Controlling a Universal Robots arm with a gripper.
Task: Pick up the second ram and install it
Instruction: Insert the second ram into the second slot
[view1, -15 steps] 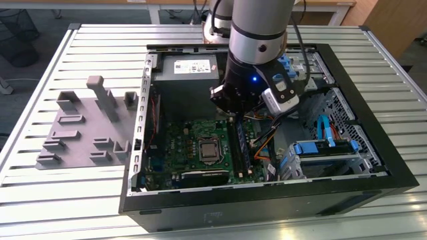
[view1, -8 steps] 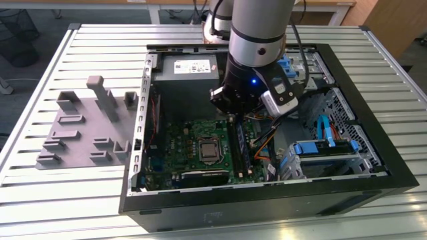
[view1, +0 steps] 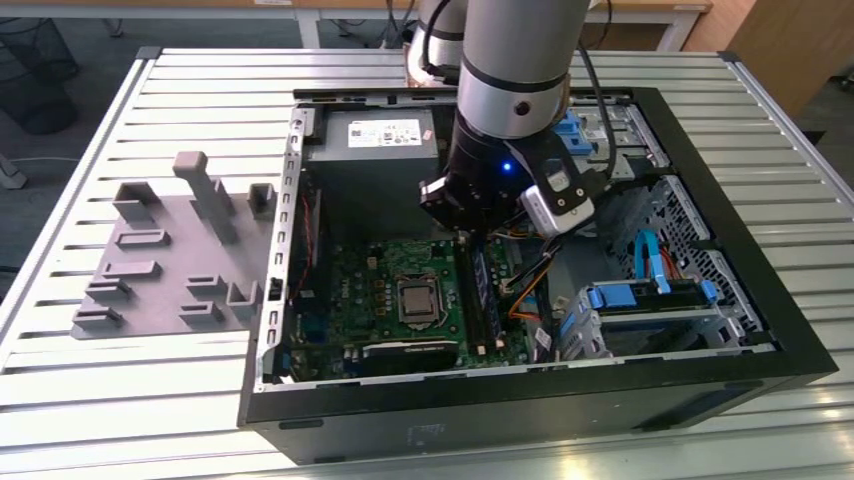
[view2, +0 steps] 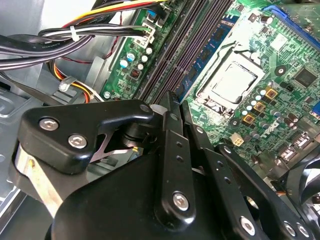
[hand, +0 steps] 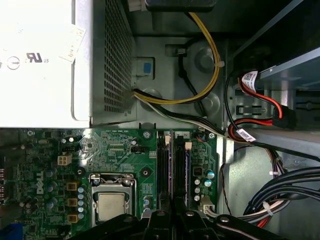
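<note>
- Pincer (view1: 463, 232) in the exterior view hangs from the arm (view1: 514, 90) straight down into the open computer case (view1: 747, 300). It sits just above the far end of the memory slots on the motherboard (view1: 360, 290). How its jaws stand is hidden under the wrist here.
- Below it in that view, a long dark strip, the second ram (view1: 478, 295), stands in the slot row. It is just beside the processor socket (view1: 418, 300), on the exterior view's right of it. Whether it is fully seated I cannot tell.
- That view alone takes in the grey slotted fixture (view1: 167, 260). It lies on the slatted table (view1: 80, 400) outside the case, on the exterior view's left, well apart from the arm.
- Second wrist view looks along the pincer (view2: 175, 102) from behind. Its two black fingers (view2: 169, 130) are drawn together, and nothing can be seen gripped between them.
- Their tips point at the near end of the slot rails (view2: 192, 47), close to a white latch (view2: 156, 108). The socket (view2: 232, 82) lies beside the rails, and a cable bundle (view2: 55, 40) runs on the other side.
- First wrist view shows the closed tips (hand: 172, 215) lined up with the slots. The ram (hand: 179, 165) runs away from them, between the socket (hand: 111, 200) and a row of capacitors (hand: 200, 182).
- That view also shows the power supply's grille (hand: 117, 60) and yellow and black wires (hand: 210, 75) past the slots' far end.
</note>
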